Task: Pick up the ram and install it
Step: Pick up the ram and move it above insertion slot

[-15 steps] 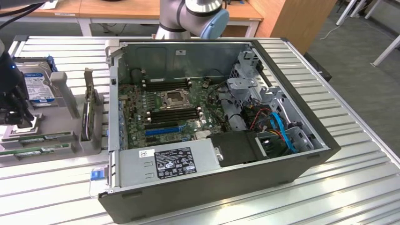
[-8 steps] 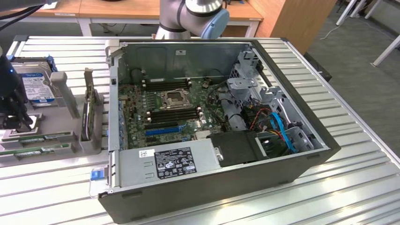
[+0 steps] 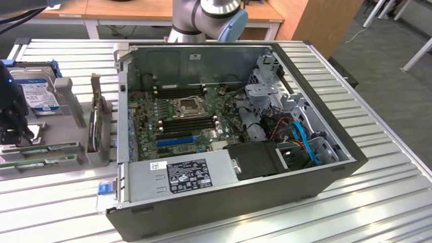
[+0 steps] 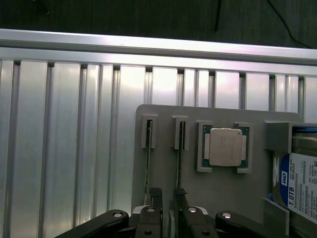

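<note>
Two green ram sticks stand on edge in a grey holder tray at the exterior view's left, beside the open computer case. In the wrist view each ram stick is a thin edge in its own slot of the grey tray, the second parallel to it. My gripper hangs over the near end of the sticks. Its black fingertips stand apart, and the gripper is open with nothing held. The motherboard's black memory slots lie inside the case.
The tray also holds a square silver processor and a hard drive, the drive lying at its far end. The case has a power supply, cables and a blue expansion slot. Slatted metal table all round.
</note>
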Robot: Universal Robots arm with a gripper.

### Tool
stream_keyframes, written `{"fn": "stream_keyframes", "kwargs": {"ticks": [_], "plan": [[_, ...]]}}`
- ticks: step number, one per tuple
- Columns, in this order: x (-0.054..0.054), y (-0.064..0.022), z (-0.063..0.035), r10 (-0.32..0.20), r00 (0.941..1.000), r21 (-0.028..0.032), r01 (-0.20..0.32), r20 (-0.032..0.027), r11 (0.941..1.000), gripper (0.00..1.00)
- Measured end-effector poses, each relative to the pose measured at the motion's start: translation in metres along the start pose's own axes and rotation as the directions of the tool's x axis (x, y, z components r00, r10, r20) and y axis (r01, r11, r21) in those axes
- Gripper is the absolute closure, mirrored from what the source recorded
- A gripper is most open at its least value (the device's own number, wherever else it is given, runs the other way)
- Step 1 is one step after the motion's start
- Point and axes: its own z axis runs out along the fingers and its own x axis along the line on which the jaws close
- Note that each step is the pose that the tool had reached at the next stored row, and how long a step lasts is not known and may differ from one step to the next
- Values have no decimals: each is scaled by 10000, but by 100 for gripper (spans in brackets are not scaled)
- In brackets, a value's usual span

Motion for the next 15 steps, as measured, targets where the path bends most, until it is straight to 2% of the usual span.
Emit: {"fn": "stream_keyframes", "kwargs": {"ticks": [10,15], "plan": [[42,1,-1,1,10000,1,-1,1,10000,76],[49,0,35,0,10000,0,0,0,10000,76]]}}
